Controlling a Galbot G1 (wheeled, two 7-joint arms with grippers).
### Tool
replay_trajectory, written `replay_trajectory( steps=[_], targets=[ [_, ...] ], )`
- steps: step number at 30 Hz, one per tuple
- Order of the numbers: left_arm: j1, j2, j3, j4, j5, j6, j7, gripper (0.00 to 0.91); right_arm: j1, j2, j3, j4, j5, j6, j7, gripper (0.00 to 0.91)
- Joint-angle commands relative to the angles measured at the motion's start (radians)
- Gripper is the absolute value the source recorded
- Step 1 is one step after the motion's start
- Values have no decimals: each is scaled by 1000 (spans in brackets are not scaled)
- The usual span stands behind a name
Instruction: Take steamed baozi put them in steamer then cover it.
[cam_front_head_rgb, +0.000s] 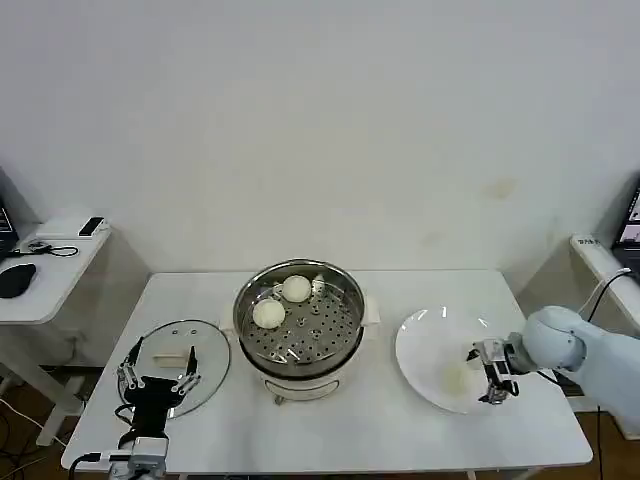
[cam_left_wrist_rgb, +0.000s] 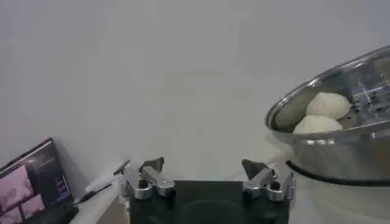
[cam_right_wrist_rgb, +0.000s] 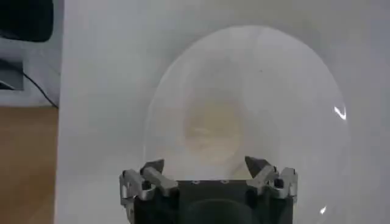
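Here the right end effector (cam_front_head_rgb: 492, 378) hovers released over a baozi (cam_front_head_rgb: 455, 377) on the plate (cam_front_head_rgb: 425, 335); the left end effector (cam_front_head_rgb: 157, 378) rests released above the cover (cam_front_head_rgb: 205, 352).

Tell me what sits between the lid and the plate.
In the head view, the steamer stands between the lid and the plate, with two baozi on its tray; bare table either side.

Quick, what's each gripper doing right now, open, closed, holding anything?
Left gripper: open, empty, over the cover.
Right gripper: open, empty, above a baozi on the plate.
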Motion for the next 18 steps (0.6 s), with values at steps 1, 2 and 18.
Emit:
replay_trajectory(
  steps=[1,2,18],
  targets=[
    [0,0,-3,1,0,0,0,907,-16,100,-5,-102,-17,8,5,907],
    [0,-1,-4,2,0,0,0,907,-11,109,-10,-110,-19,8,7,907],
    [1,-6,-13,6,0,-4,-4,907,10,168,-29,-141,-7,-28,0,705]
  ],
)
